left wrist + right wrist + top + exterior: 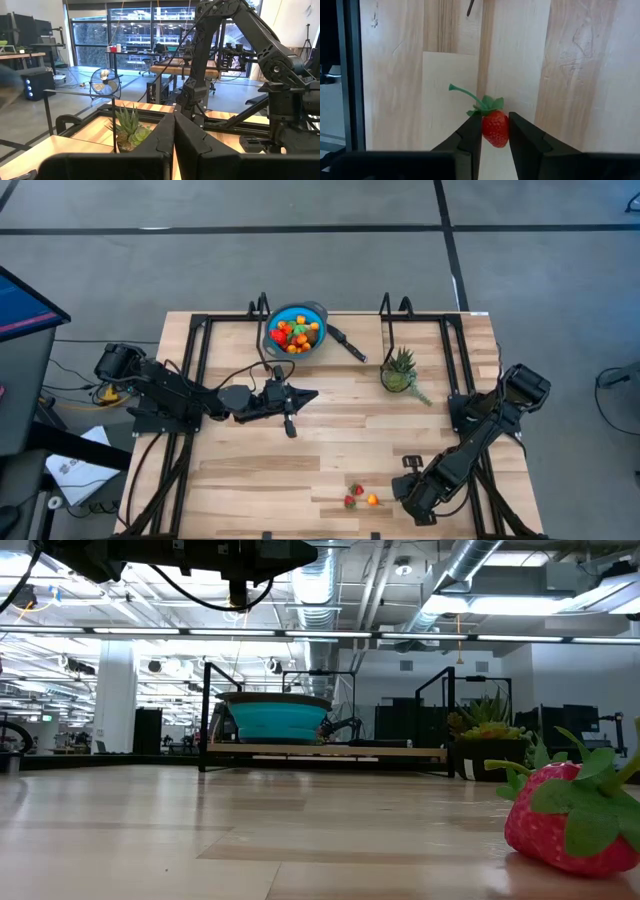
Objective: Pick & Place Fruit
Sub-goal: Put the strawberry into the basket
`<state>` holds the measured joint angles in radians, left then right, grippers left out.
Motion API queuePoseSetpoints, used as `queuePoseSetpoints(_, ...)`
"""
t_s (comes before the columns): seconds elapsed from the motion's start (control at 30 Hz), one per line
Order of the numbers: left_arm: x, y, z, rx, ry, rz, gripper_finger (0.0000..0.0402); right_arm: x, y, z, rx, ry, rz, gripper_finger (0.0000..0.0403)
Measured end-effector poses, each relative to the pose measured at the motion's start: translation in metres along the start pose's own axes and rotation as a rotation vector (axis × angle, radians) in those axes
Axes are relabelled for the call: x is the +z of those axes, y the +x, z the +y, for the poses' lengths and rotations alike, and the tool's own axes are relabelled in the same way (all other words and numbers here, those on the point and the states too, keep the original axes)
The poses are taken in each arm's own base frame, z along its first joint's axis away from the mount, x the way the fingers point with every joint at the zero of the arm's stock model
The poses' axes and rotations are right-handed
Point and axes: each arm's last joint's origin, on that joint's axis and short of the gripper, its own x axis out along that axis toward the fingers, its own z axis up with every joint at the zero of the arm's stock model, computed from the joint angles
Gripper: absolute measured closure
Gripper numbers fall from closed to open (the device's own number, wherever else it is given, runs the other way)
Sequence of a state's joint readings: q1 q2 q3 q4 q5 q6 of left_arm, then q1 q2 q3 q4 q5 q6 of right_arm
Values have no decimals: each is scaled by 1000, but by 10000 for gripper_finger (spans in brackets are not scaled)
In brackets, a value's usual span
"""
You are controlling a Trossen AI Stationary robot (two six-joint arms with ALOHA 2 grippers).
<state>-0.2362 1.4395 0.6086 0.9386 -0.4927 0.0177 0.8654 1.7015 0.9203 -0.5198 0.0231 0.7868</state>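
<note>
- Right gripper [495, 131]: fingers [470, 137] closed to a narrow gap on a red strawberry [495, 128]; pads press both sides of the berry, green leaves and stem stick out past the fingertips. Bare wood planks below it in the wrist view.
- High view: right arm [470, 445] at about 4 to 5 o'clock of the table [250, 470], wrist low near the front edge; the gripper itself is hard to pick out there.
- Loose fruit [360, 497] on the table just beside that wrist, at roughly 6 o'clock: two red strawberries and one orange piece, close together. Cannot tell from the high view which of these, if any, is the berry in the grip.
- Low view: one big strawberry [568, 820] rests on the wood at the near right, green leaves on its right side.
- Bowl [297, 330], blue, at 12 o'clock near the back edge, black-handled knife lying beside it. More fruit [295, 333] piled inside: red, orange, yellow, some green.
- Plant [400, 370], spiky and green, at about 2 o'clock, well apart from the bowl.
- Left gripper [305, 395]: fingers [160, 142] pressed fully together, nothing between them. It hangs above the table at about 10 o'clock of centre, just in front of the bowl, pointing toward 3 o'clock.
</note>
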Motion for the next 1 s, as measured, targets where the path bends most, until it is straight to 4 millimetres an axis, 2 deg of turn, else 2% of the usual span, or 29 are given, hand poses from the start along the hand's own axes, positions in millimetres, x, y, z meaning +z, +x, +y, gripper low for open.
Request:
queuePoseSetpoints(0.23,0,0,0,0,1,2,398,0,0,0,0,-4,0,324)
queuePoseSetpoints(0.67,0,0,0,0,2,4,398,-5,3,-3,-16,-59,18,268)
queuePoseSetpoints(1.0,-1,0,0,0,4,7,398,-5,5,-3,-18,-67,18,276)
